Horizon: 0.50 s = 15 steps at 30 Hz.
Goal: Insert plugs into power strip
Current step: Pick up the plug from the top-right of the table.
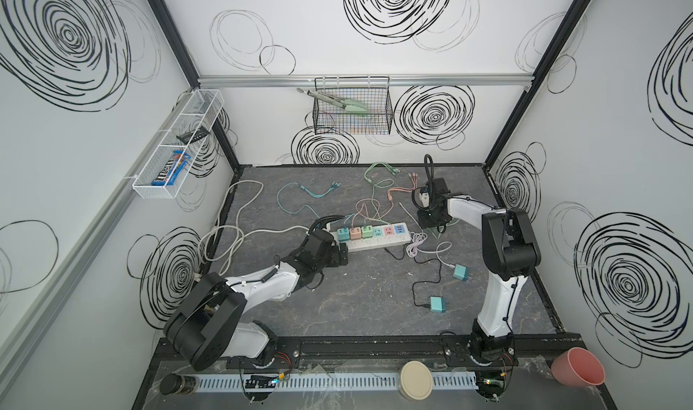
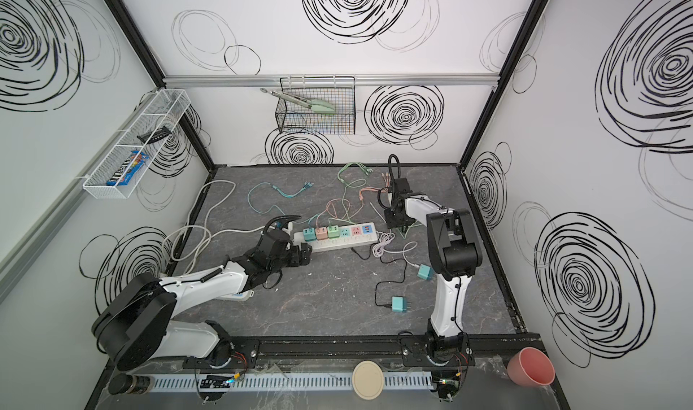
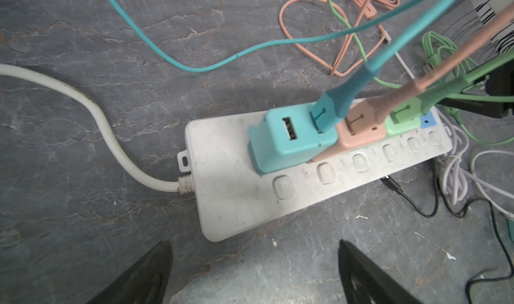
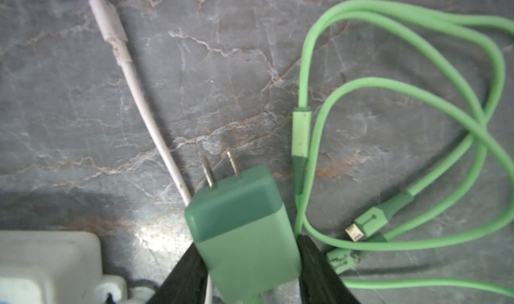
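Observation:
The white power strip lies mid-table with teal, pink and green plugs standing in its left sockets. My right gripper hangs low by the strip's right end. It is shut on a green plug whose prongs point away over the table. My left gripper stands open just off the strip's cord end, holding nothing. Two loose teal plugs lie at the front right.
A green cable coil and a white cable lie beside the held plug. The strip's thick white cord loops to the left. Teal, green and pink cables sprawl behind the strip. A black lead runs near the loose plugs.

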Each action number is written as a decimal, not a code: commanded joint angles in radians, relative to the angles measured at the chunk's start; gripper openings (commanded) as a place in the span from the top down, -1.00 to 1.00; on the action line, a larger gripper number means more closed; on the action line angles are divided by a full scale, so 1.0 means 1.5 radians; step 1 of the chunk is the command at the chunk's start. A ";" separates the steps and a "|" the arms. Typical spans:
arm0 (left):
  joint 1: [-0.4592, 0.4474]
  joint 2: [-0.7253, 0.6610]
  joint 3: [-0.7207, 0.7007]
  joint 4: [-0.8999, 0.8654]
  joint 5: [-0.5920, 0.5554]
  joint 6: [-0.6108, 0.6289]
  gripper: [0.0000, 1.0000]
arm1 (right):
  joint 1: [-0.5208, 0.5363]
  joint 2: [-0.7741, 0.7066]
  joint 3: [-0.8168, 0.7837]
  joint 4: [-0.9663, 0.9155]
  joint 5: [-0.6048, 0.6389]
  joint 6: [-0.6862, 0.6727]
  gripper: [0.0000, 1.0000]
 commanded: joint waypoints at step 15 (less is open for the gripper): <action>-0.006 -0.053 0.165 -0.084 0.151 0.132 -0.96 | 0.086 -0.299 -0.158 0.219 0.044 -0.151 0.23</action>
